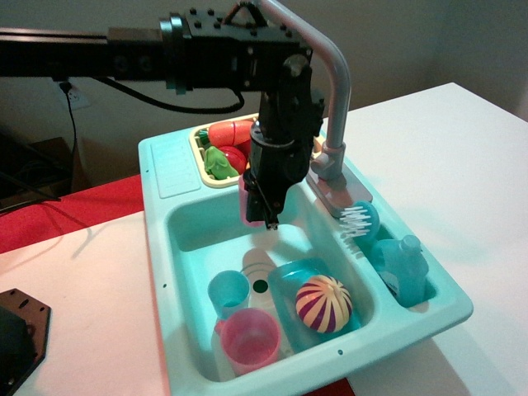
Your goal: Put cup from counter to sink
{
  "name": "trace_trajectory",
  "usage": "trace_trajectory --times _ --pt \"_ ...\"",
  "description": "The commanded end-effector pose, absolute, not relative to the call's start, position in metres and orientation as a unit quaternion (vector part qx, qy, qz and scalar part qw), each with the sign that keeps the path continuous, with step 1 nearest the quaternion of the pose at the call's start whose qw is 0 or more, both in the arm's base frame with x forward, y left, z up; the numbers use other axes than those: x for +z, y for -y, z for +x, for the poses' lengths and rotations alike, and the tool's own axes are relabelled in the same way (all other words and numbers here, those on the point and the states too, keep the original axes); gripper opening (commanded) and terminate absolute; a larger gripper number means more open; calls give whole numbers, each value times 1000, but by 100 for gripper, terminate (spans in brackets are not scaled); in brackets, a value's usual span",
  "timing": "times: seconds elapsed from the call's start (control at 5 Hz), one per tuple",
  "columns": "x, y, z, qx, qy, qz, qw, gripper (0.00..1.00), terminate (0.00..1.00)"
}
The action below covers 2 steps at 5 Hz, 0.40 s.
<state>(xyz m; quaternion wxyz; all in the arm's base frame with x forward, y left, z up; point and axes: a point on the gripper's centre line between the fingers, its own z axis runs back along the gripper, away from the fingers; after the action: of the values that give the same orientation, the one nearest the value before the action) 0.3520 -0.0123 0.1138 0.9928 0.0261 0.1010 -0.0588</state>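
My gripper (266,213) hangs over the back part of the turquoise sink (190,227), fingers pointing down, just above the basin. It is shut on the small pale pink cup (248,202), which shows as a pink sliver at the gripper's left side and is mostly hidden by the fingers. The cup is held in the air, clear of the basin floor. The turquoise counter (175,165) with its ridged panel lies to the back left, with nothing on it.
In the basin's front stand a small blue cup (228,291), a wider deeper-pink cup (250,338) and a striped ball (323,304) on a blue tray (285,280). The grey faucet (335,91) rises just right of the gripper. The yellow dish rack (205,173) is behind.
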Motion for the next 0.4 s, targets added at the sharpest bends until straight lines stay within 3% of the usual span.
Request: trace_trajectory --times 0.0,0.2 --pt "119 8 353 -39 -87 33 995 0 0" --pt "124 7 355 -41 -97 26 994 100 0"
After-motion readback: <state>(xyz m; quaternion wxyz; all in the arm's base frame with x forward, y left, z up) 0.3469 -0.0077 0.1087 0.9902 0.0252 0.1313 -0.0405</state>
